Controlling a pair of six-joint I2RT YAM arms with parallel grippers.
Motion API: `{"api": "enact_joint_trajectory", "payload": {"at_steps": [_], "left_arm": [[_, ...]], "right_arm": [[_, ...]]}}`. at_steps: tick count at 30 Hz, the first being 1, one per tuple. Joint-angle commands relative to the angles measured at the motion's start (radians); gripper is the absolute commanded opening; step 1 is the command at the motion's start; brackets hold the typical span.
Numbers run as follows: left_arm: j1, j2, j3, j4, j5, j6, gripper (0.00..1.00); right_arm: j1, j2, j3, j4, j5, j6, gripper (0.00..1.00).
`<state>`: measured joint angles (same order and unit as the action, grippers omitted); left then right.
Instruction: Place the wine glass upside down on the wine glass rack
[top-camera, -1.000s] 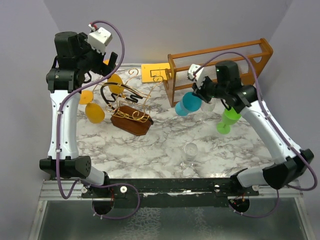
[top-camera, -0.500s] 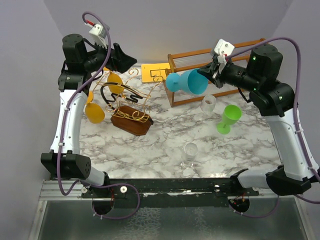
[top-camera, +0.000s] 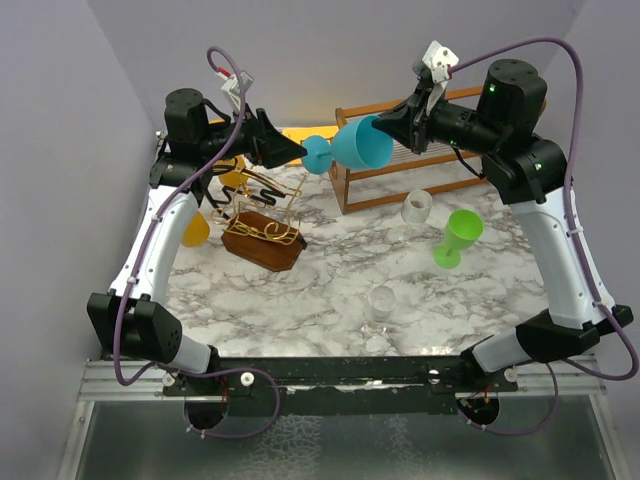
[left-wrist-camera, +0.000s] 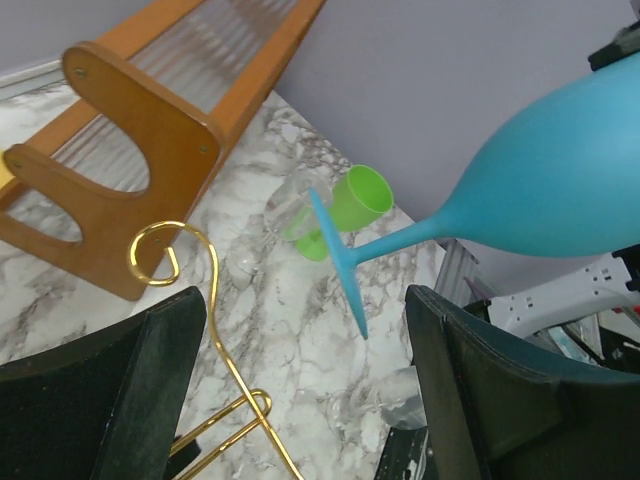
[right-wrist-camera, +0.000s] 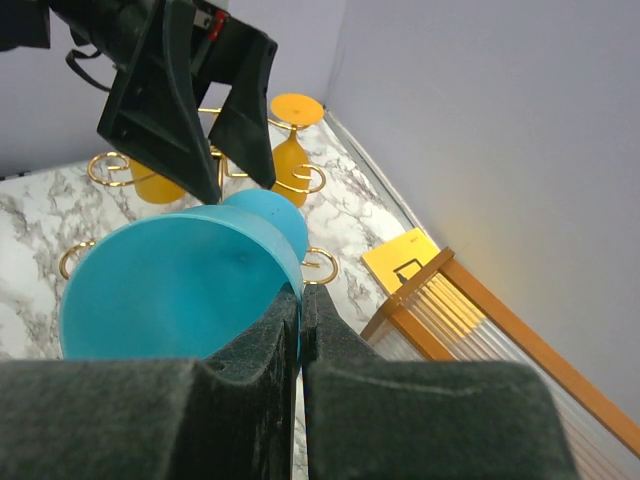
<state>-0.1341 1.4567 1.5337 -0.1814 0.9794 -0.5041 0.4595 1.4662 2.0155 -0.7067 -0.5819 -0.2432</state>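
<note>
The glass (top-camera: 360, 148), smooth matte blue, lies on its side in mid-air near the rack (top-camera: 262, 238) of curly gold wire on dark wood. My right claw (top-camera: 388, 128) pinches its thin rim, fingers almost together. My left claw (top-camera: 292, 152) gapes wide either side of the flat round foot, clear of it.

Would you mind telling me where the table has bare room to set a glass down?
Bare marble lies at the front, between the rack and the near clear glass; more lies right of that glass, in front of the green glass. It is crowded back left around the rack and back right by the frame.
</note>
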Motion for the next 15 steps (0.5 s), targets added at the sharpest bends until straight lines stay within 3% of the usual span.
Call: {"api": "enact_joint_trajectory", "payload": {"at_steps": [1, 9, 15], "left_arm": [[-0.033, -0.023, -0.014, 0.054, 0.068, -0.037, 0.81], [-0.067, -0.004, -0.033, 0.071, 0.093, -0.074, 0.51], [-0.079, 0.012, -0.040, 0.104, 0.109, -0.105, 0.37]], "right_arm": [[0.006, 0.014, 0.040, 0.058, -0.029, 0.068, 0.01], [0.007, 0.009, 0.007, 0.077, -0.020, 0.074, 0.01], [0.007, 0.009, -0.001, 0.082, -0.019, 0.072, 0.01]]}}
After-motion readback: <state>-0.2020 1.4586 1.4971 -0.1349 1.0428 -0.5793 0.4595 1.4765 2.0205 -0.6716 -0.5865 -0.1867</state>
